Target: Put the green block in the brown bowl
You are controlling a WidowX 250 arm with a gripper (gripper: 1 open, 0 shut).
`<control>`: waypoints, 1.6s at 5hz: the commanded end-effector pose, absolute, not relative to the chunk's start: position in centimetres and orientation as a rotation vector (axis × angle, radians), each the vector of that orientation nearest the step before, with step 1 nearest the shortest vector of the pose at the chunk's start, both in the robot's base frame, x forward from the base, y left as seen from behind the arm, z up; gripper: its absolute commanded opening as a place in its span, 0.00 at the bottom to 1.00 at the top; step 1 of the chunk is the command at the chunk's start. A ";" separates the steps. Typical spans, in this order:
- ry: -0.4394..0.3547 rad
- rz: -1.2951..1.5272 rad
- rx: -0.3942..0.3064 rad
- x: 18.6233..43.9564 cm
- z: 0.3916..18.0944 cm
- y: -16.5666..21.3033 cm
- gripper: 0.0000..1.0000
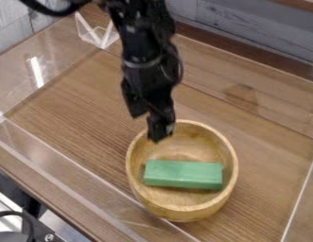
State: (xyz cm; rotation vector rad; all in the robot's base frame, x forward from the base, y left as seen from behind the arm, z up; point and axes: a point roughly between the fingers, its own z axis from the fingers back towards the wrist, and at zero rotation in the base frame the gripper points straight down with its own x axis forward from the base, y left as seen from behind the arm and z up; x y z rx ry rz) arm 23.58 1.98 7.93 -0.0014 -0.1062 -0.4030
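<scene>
The green block (184, 175) lies flat inside the brown bowl (217, 146), slightly toward its near side. My gripper (160, 129) hangs from the black arm above the bowl's far left rim, clear of the block. Its fingers look slightly apart with nothing between them. The arm hides part of the bowl's far left rim.
The bowl stands on a wooden tabletop (70, 104) enclosed by clear plastic walls (32, 71). The table's near edge runs along the lower left. A grey wall lies at the back right.
</scene>
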 end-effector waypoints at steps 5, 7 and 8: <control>-0.250 -0.209 0.057 26.4 13.6 8.9 1.00; -0.244 -0.210 0.055 26.5 12.4 8.8 1.00; -0.243 -0.210 0.057 26.7 11.9 8.9 1.00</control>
